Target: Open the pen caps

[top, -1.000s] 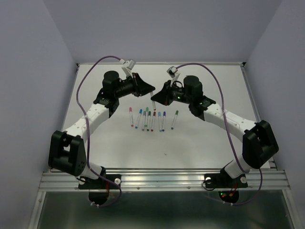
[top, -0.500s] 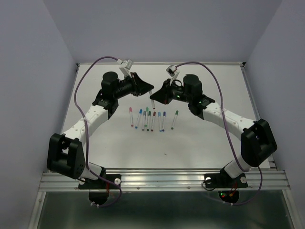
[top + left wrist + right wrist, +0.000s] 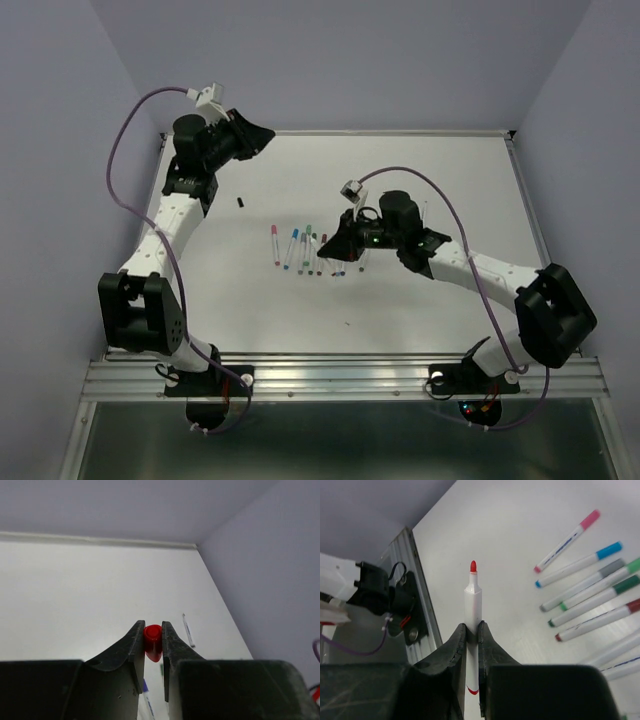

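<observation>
My left gripper (image 3: 266, 133) is raised over the far left corner, shut on a red pen cap (image 3: 153, 641) pinched between its fingertips (image 3: 153, 630). My right gripper (image 3: 325, 243) is over the row of pens (image 3: 308, 250), shut on an uncapped white pen (image 3: 472, 611) whose bare red tip (image 3: 473, 566) points away from the fingers. The row holds several capped pens, with pink (image 3: 590, 518), blue (image 3: 610, 549), green and red caps in the right wrist view. A small black cap (image 3: 240, 203) lies loose on the table, left of the row.
The white table (image 3: 450, 170) has a raised rim at the back and purple walls round it. A lone pen (image 3: 188, 630) lies further off on the table in the left wrist view. The metal front rail (image 3: 422, 615) shows in the right wrist view.
The grippers were close together at the table's middle. The left has swung back to the far left corner with the red cap. The right has moved nearer, over the pen row, with the pen.
</observation>
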Controlling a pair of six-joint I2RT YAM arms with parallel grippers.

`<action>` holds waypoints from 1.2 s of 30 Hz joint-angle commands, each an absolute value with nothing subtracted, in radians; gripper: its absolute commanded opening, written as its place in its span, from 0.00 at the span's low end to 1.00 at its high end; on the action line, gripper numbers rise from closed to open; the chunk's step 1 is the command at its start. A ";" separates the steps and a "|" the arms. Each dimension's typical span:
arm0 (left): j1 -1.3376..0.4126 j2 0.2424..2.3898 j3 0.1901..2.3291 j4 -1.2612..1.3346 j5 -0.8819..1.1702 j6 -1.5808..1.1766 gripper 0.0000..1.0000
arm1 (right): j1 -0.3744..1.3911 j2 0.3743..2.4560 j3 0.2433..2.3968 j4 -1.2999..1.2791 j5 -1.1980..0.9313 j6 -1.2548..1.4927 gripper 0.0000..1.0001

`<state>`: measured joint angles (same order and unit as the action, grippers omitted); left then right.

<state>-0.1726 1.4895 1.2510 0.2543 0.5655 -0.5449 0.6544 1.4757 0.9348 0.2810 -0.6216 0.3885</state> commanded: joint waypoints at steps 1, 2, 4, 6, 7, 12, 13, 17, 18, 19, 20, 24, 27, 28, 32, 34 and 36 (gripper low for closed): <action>-0.123 1.485 1.339 0.307 0.448 -0.505 0.00 | 0.681 1.390 0.900 0.229 -0.693 0.386 0.01; -0.117 1.486 1.339 0.308 0.451 -0.505 0.00 | 0.681 1.381 0.905 0.215 -0.689 0.377 0.01; -0.106 1.488 1.327 0.328 0.483 -0.518 0.00 | 0.681 1.352 0.902 0.212 -0.651 0.384 0.01; -0.106 1.486 1.333 0.304 0.468 -0.505 0.00 | 0.681 1.339 0.910 0.193 -0.565 0.385 0.01; -0.104 1.482 1.335 0.266 0.453 -0.494 0.00 | 0.681 1.338 0.923 0.146 -0.524 0.382 0.01; -0.104 1.496 1.332 0.028 0.272 -0.420 0.00 | 0.641 1.396 1.032 -0.080 -0.168 0.390 0.01; -0.103 1.518 1.333 -0.007 0.224 -0.404 0.00 | 0.615 1.402 1.046 -0.104 -0.144 0.391 0.01; -0.094 1.597 1.336 -0.144 0.063 -0.382 0.00 | 0.537 1.428 1.075 -0.159 -0.084 0.429 0.01; -0.091 1.620 1.341 -0.162 0.029 -0.380 0.00 | 0.493 1.440 1.080 -0.172 -0.043 0.437 0.01; -0.087 1.640 1.348 -0.205 0.012 -0.379 0.00 | 0.474 1.450 1.084 -0.184 -0.010 0.439 0.01; -0.086 1.684 1.371 -0.222 -0.011 -0.383 0.00 | 0.460 1.462 1.103 -0.219 0.038 0.422 0.01; -0.077 1.784 1.431 -0.279 -0.100 -0.380 0.02 | 0.385 1.542 1.146 -0.276 0.118 0.397 0.01; -0.072 1.844 1.469 -0.308 -0.133 -0.386 0.02 | 0.356 1.598 1.163 -0.275 0.141 0.379 0.01; -0.069 1.854 1.474 -0.319 -0.149 -0.388 0.04 | 0.336 1.615 1.175 -0.275 0.144 0.376 0.01; -0.060 1.897 1.488 -0.322 -0.157 -0.390 0.11 | 0.293 1.719 1.212 -0.279 0.127 0.361 0.01; -0.058 1.905 1.488 -0.319 -0.158 -0.387 0.15 | 0.282 1.752 1.230 -0.285 0.129 0.362 0.01; -0.058 1.919 1.494 -0.322 -0.167 -0.382 0.23 | 0.282 1.792 1.255 -0.288 0.139 0.356 0.01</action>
<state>-0.0643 1.9144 1.4433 -0.3103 -0.1215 -0.3996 0.2951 1.7573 1.1851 -0.2779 0.1040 0.3794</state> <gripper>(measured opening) 0.248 0.132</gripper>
